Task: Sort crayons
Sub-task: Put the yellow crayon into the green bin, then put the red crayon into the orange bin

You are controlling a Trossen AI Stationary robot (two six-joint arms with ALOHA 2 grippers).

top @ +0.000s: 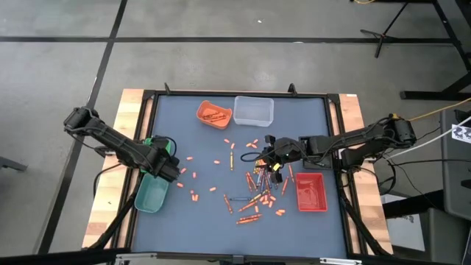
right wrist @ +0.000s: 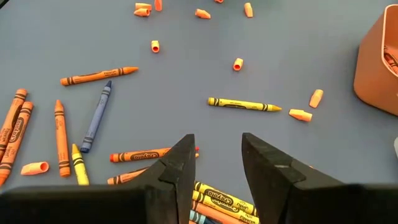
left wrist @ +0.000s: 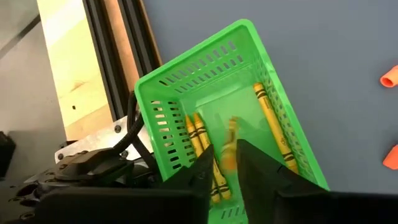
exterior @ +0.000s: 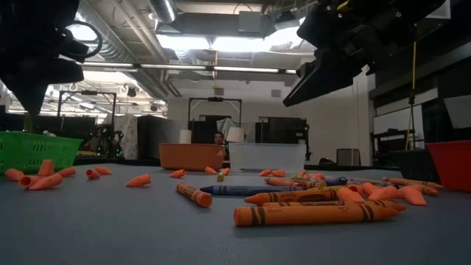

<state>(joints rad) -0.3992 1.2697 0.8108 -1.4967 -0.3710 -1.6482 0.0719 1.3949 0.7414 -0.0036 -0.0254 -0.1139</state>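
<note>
Crayons (top: pixel 254 193) in orange, yellow and blue lie scattered on the blue-grey table, with many short orange pieces (top: pixel 193 177) among them. My left gripper (left wrist: pixel 225 163) is above the green tray (left wrist: pixel 217 112) at the table's left edge, its fingers slightly apart. A blurred yellow crayon (left wrist: pixel 229 142) shows just past the fingertips, over the tray. I cannot tell whether the fingers touch it. Three yellow crayons (left wrist: pixel 272 119) lie in the tray. My right gripper (right wrist: pixel 217 158) is open and empty above the crayon pile, near a lone yellow crayon (right wrist: pixel 242 104).
An orange tray (top: pixel 214 113) holding crayons and a clear tray (top: pixel 254 110) stand at the far edge. A red tray (top: pixel 310 191) stands right of the pile. The green tray (top: pixel 152 193) sits by the left frame rail. Bare table lies at the near left.
</note>
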